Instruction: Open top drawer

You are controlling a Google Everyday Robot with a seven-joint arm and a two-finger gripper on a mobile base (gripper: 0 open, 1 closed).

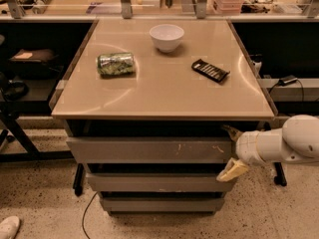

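The top drawer [149,150] is the widest grey front just under the tan tabletop, with pale scuff marks right of centre. A dark gap shows above it, and its inside is hidden. My gripper [223,153] is at the drawer front's right end, on a white arm coming in from the right. It is open. One finger [231,131] reaches into the gap above the front, and the pale other finger [232,170] hangs below its lower edge, so the two straddle the front.
Two narrower grey drawer fronts [157,182] sit below. On the tabletop [164,96] are a white bowl [166,36], a crushed green can [115,63] and a dark flat packet [210,70]. A black chair base stands at left, with cables and shelving at right.
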